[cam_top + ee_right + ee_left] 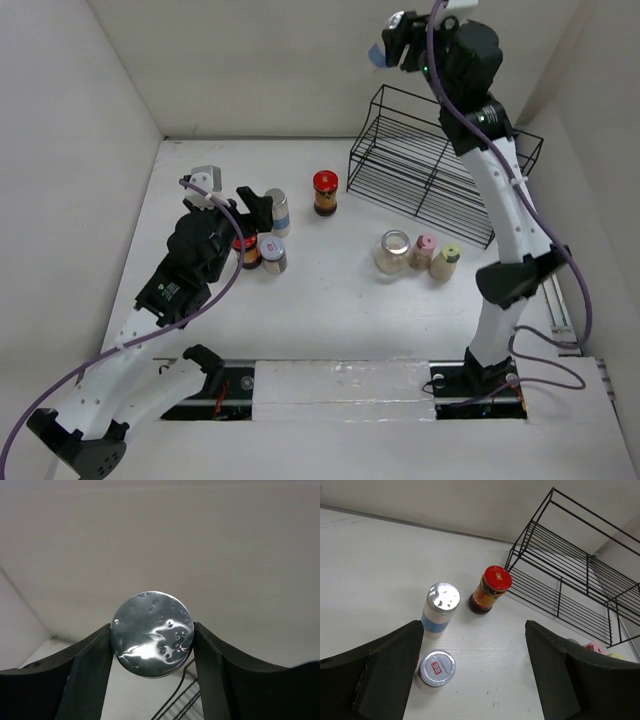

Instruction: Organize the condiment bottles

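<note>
Right, our right gripper [152,630] is clamped on the silver-lidded clear jar with a blue label [151,634], raised well clear of the table near the black wire rack [440,170]. We should lower it slowly & upright, base flat on the shelf wires, before letting go. The left gripper [474,630] hangs wide open, holding nothing, near the red-lidded amber bottle [490,589]

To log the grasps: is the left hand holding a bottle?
No, the left hand is open, its fingers apart above a silver-lidded jar.

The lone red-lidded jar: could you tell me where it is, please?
In the top view, the red-lidded jar stands upright near centre, between the black wire rack and a silver-lidded shaker.
</note>
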`<state>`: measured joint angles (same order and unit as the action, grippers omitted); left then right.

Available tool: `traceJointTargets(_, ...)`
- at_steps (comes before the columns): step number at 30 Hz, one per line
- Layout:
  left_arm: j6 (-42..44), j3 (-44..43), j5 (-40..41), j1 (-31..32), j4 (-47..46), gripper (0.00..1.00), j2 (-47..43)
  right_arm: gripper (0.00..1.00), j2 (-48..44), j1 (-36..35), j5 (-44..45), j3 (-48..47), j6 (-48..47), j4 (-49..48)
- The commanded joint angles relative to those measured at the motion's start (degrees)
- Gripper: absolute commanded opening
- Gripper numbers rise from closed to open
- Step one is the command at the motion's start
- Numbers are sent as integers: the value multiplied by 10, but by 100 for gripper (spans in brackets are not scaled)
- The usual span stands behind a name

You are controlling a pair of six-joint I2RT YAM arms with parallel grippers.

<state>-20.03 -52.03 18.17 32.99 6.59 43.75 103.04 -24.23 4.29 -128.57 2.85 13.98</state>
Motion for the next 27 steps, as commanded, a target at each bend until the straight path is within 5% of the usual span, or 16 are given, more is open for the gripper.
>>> traceJointTargets(1,-3,3,-6,-1,-22,78,-3,40,112,30,-11,-184,7,75)
traceJointTargets(3,-3,3,-1,-1,-22,78,-3,40,152,65,-17,-258,23,76)
traceJointTargets(10,-3,3,-1,-1,-22,78,3,40,174,141,-78,-208,98,-18)
traceJointTargets(27,-3,3,-6,-1,-27,78,13,40,209,136,-95,-148,98,-11)
